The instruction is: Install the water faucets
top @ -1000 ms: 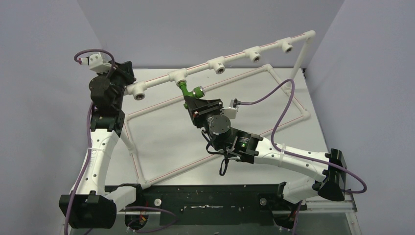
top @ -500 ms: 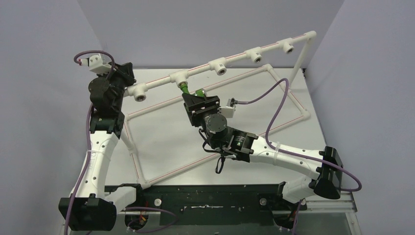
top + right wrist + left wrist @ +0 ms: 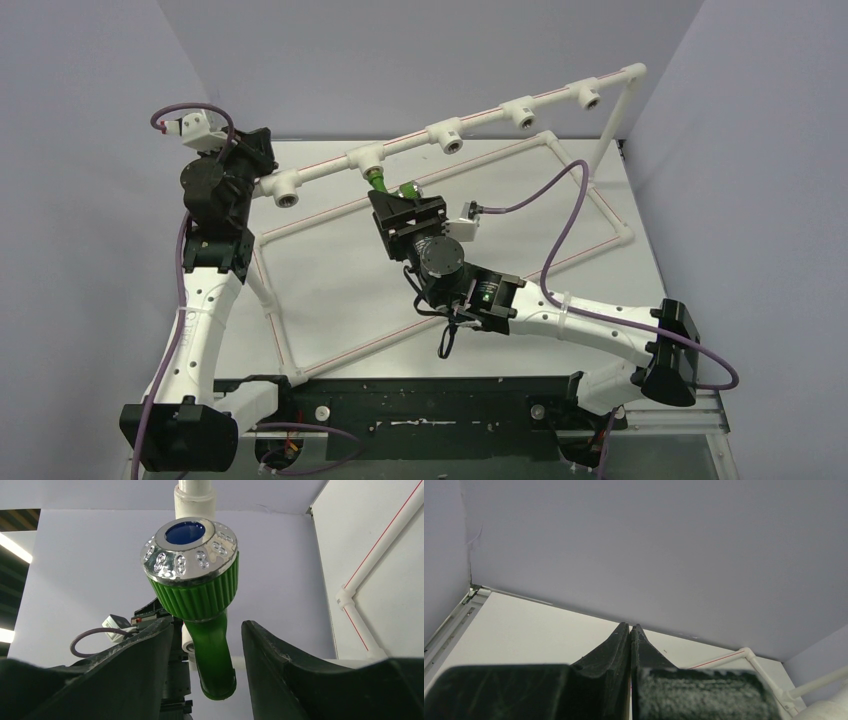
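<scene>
The green faucet (image 3: 381, 181) hangs from the second tee (image 3: 362, 155) of the raised white pipe rail, mostly hidden under my right gripper (image 3: 392, 197). In the right wrist view the faucet (image 3: 192, 587) shows its ribbed green handle with a silver cap and blue centre. Its spout hangs between my fingers. The right gripper (image 3: 207, 625) is open, with a gap on each side of the spout. My left gripper (image 3: 255, 152) is at the rail's left end, beside the end tee (image 3: 285, 190). In the left wrist view the left gripper (image 3: 630, 626) is shut with nothing seen between the fingers.
The rail carries three more open tees (image 3: 445, 135), (image 3: 520, 110), (image 3: 585, 95) to the right. A white pipe frame with red stripes (image 3: 590, 215) lies on the table. Purple walls close in the back and both sides.
</scene>
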`<action>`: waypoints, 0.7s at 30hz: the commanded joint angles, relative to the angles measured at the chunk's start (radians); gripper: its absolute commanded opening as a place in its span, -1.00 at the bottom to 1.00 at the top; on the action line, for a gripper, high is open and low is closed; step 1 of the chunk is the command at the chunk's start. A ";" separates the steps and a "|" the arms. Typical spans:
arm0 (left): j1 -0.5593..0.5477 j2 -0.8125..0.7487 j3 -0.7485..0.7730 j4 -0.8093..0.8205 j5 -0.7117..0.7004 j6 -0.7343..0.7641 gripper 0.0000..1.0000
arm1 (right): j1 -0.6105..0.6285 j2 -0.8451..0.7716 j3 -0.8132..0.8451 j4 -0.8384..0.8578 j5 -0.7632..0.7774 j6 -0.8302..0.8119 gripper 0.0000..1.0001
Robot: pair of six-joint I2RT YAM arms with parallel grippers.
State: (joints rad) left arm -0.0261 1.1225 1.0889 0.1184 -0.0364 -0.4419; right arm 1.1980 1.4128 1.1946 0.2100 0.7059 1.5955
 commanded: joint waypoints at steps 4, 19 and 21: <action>0.004 0.063 -0.104 -0.319 0.036 0.012 -1.00 | 0.021 -0.047 -0.018 0.050 0.086 -0.034 0.09; 0.012 0.063 -0.103 -0.319 0.036 0.014 -1.00 | 0.027 -0.201 -0.093 0.034 -0.032 -0.298 0.46; 0.019 0.063 -0.103 -0.319 0.036 0.014 -1.00 | 0.023 -0.236 -0.101 0.010 -0.059 -0.353 0.50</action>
State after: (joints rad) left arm -0.0242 1.1225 1.0889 0.1184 -0.0353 -0.4423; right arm 1.2247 1.2583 1.0988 0.2199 0.6918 1.3766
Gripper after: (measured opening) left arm 0.006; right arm 0.731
